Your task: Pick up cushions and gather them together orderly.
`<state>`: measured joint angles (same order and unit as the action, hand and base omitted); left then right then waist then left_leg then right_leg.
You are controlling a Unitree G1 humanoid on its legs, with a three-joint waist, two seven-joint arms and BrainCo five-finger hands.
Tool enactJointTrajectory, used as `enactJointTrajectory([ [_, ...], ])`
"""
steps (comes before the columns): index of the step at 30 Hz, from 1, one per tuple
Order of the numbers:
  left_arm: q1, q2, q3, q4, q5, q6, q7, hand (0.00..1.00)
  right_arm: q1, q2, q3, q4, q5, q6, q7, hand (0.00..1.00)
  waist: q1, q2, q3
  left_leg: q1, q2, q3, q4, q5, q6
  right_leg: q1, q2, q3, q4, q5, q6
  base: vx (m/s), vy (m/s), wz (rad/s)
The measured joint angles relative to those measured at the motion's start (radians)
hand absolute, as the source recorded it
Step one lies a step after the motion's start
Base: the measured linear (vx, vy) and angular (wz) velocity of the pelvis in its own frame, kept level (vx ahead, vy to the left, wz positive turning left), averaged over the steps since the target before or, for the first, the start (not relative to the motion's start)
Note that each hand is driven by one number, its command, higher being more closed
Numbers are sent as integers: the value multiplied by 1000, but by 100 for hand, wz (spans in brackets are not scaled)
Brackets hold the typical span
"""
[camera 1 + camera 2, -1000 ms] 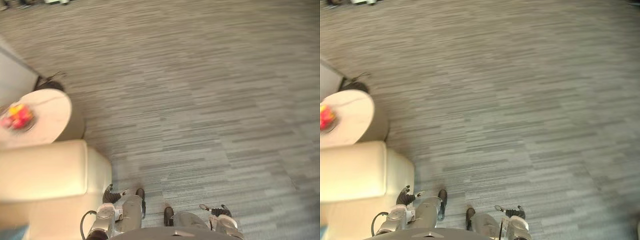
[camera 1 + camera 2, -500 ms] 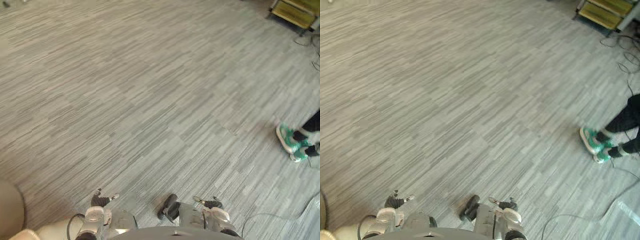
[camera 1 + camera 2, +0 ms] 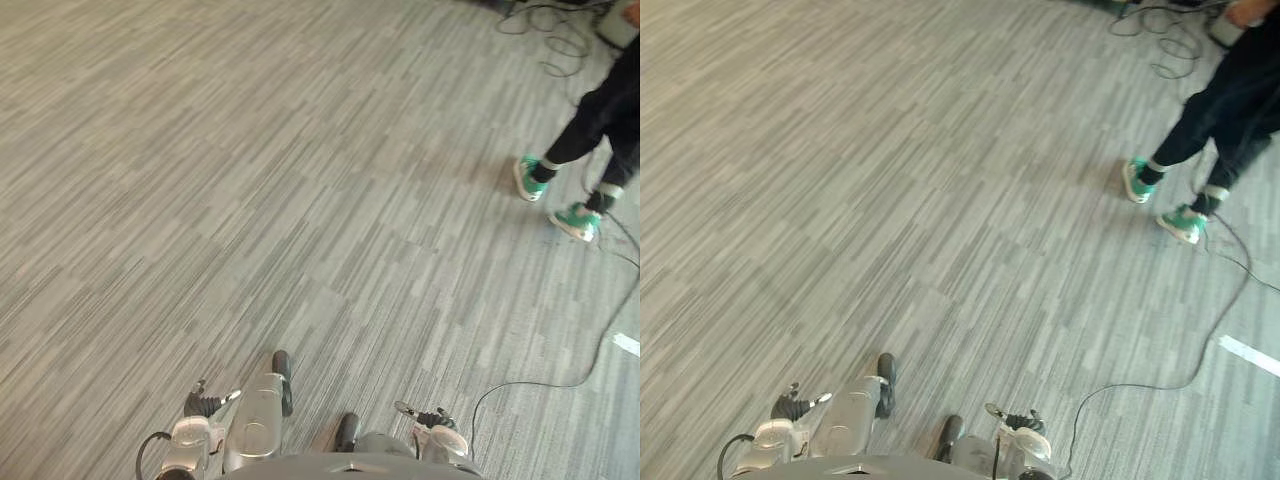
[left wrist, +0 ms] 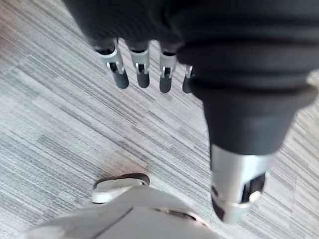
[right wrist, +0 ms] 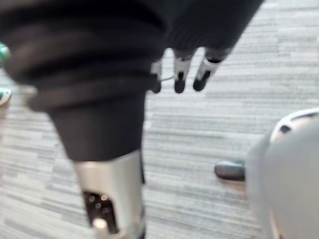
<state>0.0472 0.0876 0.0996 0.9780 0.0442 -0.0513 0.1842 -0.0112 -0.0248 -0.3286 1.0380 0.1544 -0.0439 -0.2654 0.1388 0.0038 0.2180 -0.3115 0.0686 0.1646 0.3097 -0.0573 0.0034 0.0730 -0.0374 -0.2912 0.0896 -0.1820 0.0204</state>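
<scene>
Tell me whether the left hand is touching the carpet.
Apart. The left wrist view shows the left hand hanging open in the air, its fingertips clear of the carpet beneath.

Bright, even light lies over the grey carpet floor (image 3: pixel 300 200). At the far right, the person's green shoes (image 3: pixel 530 178) throw a soft, faint shadow toward the left, so the light comes from the right. In the wrist views the left robot hand (image 4: pixel 142 64) and right robot hand (image 5: pixel 180 69) look dark against the pale floor, their silver thumbs catching a sheen.
</scene>
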Motion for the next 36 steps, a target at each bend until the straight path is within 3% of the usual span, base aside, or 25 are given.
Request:
enactJointTrajectory([
  [1,-3,10,12,-2,0,0,-3,0,12,18,-22,0,-1,0,0,0,-2,-31,-6,-9,-17,8,64,-58,22,-4,-33,6,46,-30,30,677,239,-20],
  [2,-3,11,19,-1,0,0,-4,0,16,22,-29,-2,-3,0,1,0,-2,-39,-7,-5,-20,17,81,-80,28,-8,-46,13,76,-45,35,487,181,-16],
  [5,1,14,23,4,-1,1,-4,0,35,27,-35,-11,-4,0,3,0,5,-56,-18,53,-39,58,131,-173,49,-112,-110,90,409,-99,82,389,170,-20],
  [7,-1,20,9,3,-1,5,-6,0,50,25,-34,-57,-4,0,7,0,-30,-57,-15,135,-62,58,160,-223,80,-272,-165,165,876,-44,161,410,118,9],
  [10,0,20,8,1,-1,9,-8,0,52,25,-32,-81,-4,0,19,0,-38,-54,-13,202,-54,58,156,-245,84,-347,-169,158,1064,-41,142,342,27,1],
  [11,1,19,8,-7,-2,10,-8,0,53,25,-32,-88,-4,-1,28,0,-46,-47,-9,247,-43,59,143,-247,84,-382,-171,129,1102,-44,113,353,-51,-3],
  [12,0,14,8,-22,-2,10,-8,0,54,25,-33,-103,-4,-1,36,0,-54,-43,-9,299,-28,59,102,-260,70,-422,-171,90,1088,-55,86,352,-71,-3],
  [14,-3,1,9,-26,-4,9,-10,0,54,30,-34,-120,-5,-1,39,0,-59,-41,-7,371,0,71,37,-306,22,-492,-172,26,982,-71,67,364,-115,-17],
  [16,-16,-1,8,-25,-4,9,-12,0,54,36,-37,-123,-4,-3,41,0,-59,-50,-7,401,7,86,19,-318,6,-527,-174,5,885,-73,63,309,-146,-32],
  [17,-16,-15,7,-21,-2,9,-15,0,44,31,-36,-122,-5,-5,44,0,-67,-46,-8,448,21,110,-20,-321,0,-557,-156,-20,679,-52,40,318,-172,-36],
  [18,-15,-20,5,-19,-2,9,-15,0,42,29,-35,-122,-6,-6,44,0,-71,-43,-8,462,25,113,-34,-321,-1,-562,-144,-22,597,-36,32,424,-219,-20],
  [19,-15,-28,-7,-4,-1,8,-16,0,36,24,-32,-119,-7,-5,45,0,-89,-41,-7,491,31,108,-59,-319,-4,-565,-127,-7,429,17,30,293,-140,9],
  [20,-17,-30,-15,3,-1,8,-16,0,34,21,-30,-118,-9,-4,45,0,-98,-41,-7,505,32,105,-72,-317,-8,-563,-119,12,361,49,30,652,-322,33],
  [21,-17,-30,-25,15,3,7,-17,0,36,9,-28,-116,-29,0,45,0,-116,-41,-8,550,39,80,-100,-317,-41,-534,-94,62,229,235,22,587,-292,30],
  [22,-18,-31,-24,17,4,7,-17,0,37,4,-28,-113,-38,1,45,0,-119,-41,-9,564,47,70,-105,-312,-57,-517,-84,63,217,323,-19,565,-281,17],
  [24,-34,-57,-23,39,9,4,-17,0,26,-26,-28,-107,-50,0,45,0,-113,13,-1,565,82,44,-95,-266,-91,-537,-52,55,303,247,-45,405,-218,-11],
  [25,-34,-76,-13,47,15,2,-16,0,26,-33,-38,-107,-55,3,46,0,-117,25,-1,568,89,18,-55,-218,-100,-555,-51,55,403,160,-58,519,-291,-14],
  [27,-32,-84,13,47,17,2,-16,0,28,-34,-38,-110,-55,3,46,0,-119,33,-3,549,110,-7,41,-187,-92,-537,-37,52,440,105,-66,357,-200,-9],
  [30,-19,-95,56,19,3,1,-18,0,45,-25,-26,-122,-56,0,46,0,-136,51,-4,385,188,-84,493,-14,-77,-424,6,30,438,13,-83,429,-208,0],
  [32,-9,-96,74,-16,-17,-4,-19,0,50,-21,-1,-119,-45,-2,46,0,-119,59,-8,219,255,-50,824,-31,-67,-310,54,40,392,-32,-108,405,-130,-25],
  [36,0,-102,87,-67,-27,-7,-17,0,66,-10,11,-118,-32,2,45,0,-91,49,-2,62,259,35,885,-87,-54,-170,63,78,290,-51,-101,302,-17,-22],
])
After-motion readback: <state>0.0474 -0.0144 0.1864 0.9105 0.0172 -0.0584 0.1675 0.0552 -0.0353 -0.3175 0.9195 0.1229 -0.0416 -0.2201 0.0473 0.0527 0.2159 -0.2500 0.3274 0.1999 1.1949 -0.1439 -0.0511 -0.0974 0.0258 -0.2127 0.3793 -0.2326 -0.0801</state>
